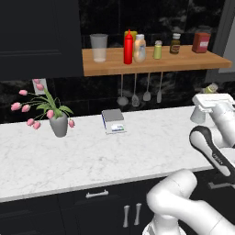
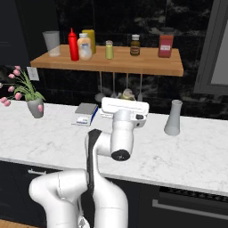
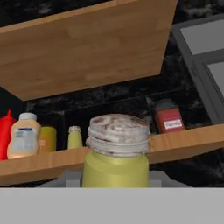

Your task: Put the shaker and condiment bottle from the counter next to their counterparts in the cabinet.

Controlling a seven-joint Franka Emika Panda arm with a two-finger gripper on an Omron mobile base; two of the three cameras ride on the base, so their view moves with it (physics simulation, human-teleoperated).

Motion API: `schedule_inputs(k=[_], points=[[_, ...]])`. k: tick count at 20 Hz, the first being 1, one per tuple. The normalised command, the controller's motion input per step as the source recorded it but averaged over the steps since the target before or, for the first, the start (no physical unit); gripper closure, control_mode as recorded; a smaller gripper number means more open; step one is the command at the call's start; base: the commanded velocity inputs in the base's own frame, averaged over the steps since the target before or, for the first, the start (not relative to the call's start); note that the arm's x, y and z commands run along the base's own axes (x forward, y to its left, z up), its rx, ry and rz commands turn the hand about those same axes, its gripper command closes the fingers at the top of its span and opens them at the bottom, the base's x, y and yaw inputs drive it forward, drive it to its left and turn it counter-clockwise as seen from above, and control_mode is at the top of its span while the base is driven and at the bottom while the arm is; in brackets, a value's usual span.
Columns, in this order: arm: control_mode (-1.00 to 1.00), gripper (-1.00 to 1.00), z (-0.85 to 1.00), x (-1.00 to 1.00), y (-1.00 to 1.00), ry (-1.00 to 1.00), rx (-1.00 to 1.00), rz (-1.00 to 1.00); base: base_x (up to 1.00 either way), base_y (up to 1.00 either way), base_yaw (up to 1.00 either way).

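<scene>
Hand view, bottom centre: the shaker [image 3: 116, 155] sits clamped in the gripper [image 3: 116, 181] — a small, light, rigid cylinder, likely slick-sided (grey cap uppermost). Best held around its yellow-green body, below the cap. Its twin [image 3: 75, 137] stands on the cabinet [image 3: 183, 142], left of centre.

A vase of pink tulips [image 1: 58, 123] stands at the left, near a small kitchen scale [image 1: 113, 121]. Ladles and spatulas [image 1: 140, 95] hang above. A glass [image 1: 98, 47], a brown jar [image 1: 175, 43] and a red jar [image 1: 201, 41] stand higher up; a grey flask-shaped vase [image 2: 173, 118] stands at the right.
</scene>
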Motion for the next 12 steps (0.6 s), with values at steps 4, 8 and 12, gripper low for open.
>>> schedule_inputs(k=[4, 8, 12], points=[[-1.0, 1.0, 0.79, -0.52, -0.25, 0.05, 0.0, 0.13, 0.0, 0.0, 0.0], [-1.0, 1.0, 0.76, -0.54, -0.14, 0.18, 0.0, 0.05, 0.0, 0.0, 0.0], [-1.0, 1.0, 0.57, -0.07, 0.01, 0.33, -0.01, 0.05, 0.0, 0.0, 0.0]])
